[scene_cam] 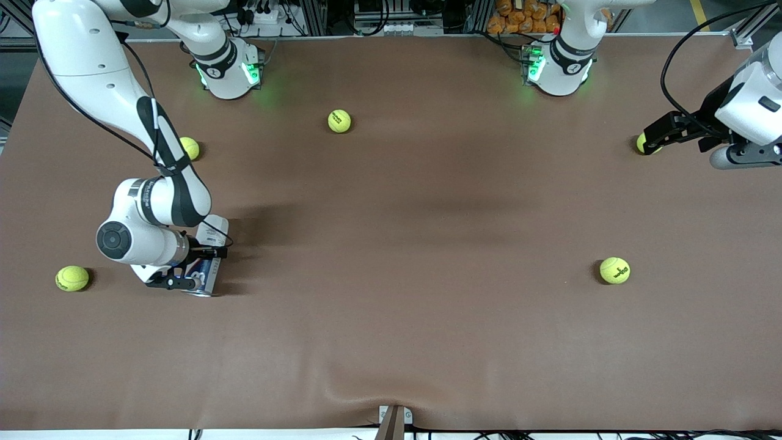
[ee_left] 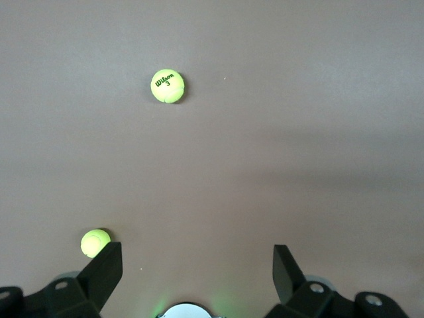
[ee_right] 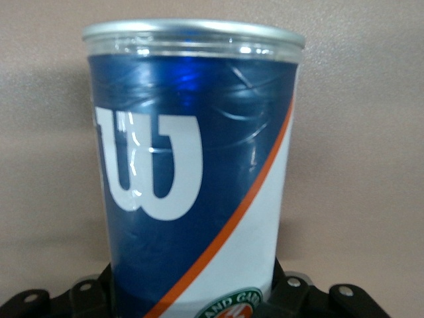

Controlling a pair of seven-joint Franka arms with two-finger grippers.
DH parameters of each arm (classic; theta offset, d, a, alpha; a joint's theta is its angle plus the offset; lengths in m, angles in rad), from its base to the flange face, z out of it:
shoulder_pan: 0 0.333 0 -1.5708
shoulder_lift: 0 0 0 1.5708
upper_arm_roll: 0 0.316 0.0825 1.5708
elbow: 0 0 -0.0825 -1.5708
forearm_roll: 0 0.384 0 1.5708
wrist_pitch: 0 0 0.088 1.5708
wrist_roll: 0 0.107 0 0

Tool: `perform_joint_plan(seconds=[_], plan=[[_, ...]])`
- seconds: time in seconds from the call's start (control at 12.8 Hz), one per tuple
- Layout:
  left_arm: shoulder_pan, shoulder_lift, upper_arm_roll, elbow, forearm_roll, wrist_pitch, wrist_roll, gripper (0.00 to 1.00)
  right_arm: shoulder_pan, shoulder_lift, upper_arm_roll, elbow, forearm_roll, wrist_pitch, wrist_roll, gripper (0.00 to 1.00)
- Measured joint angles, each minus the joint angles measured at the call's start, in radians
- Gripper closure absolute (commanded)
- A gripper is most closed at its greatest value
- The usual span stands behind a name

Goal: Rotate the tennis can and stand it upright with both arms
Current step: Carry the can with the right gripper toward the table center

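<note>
The tennis can (scene_cam: pixel 206 275) lies on its side on the brown table (scene_cam: pixel 397 244) toward the right arm's end, its silvery rim at the end nearer the front camera. My right gripper (scene_cam: pixel 194 276) is shut on the can. In the right wrist view the can's (ee_right: pixel 192 165) blue label with a white "W" and an orange stripe fills the frame. The right gripper (ee_right: pixel 193 285) has one black finger pressed against each side of it. My left gripper (scene_cam: pixel 652 139) waits open and holds nothing, over a tennis ball (scene_cam: pixel 643 145) at the left arm's end. The left wrist view shows the left gripper's (ee_left: pixel 195 258) fingers spread wide.
Loose tennis balls lie about: one (scene_cam: pixel 72 278) beside the can toward the table's end, one (scene_cam: pixel 189 148) partly under the right arm, one (scene_cam: pixel 339 120) near the bases, one (scene_cam: pixel 614 270) toward the left arm's end. The left wrist view shows two balls (ee_left: pixel 167 86), (ee_left: pixel 95 242).
</note>
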Motion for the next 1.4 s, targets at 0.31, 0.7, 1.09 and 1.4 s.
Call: perform_joint_plan(seconds=[0.31, 0.7, 1.09, 1.4], plan=[[0.0, 0.0, 0.0, 0.0, 0.0, 0.0, 0.0, 0.0, 0.0, -0.001, 0.0, 0.013, 0.0, -0.002, 0.0, 0.19], [0.0, 0.0, 0.0, -0.001, 0.0, 0.0, 0.0, 0.0, 0.0, -0.02, 0.0, 0.073, 0.0, -0.101, 0.0, 0.19], [0.001, 0.0, 0.0, -0.001, 0.0, 0.0, 0.0, 0.0, 0.027, -0.091, 0.004, 0.103, 0.0, -0.152, -0.002, 0.19], [0.001, 0.0, 0.0, -0.001, 0.0, 0.0, 0.0, 0.0, 0.106, -0.141, 0.007, 0.2, 0.0, -0.261, -0.001, 0.19]])
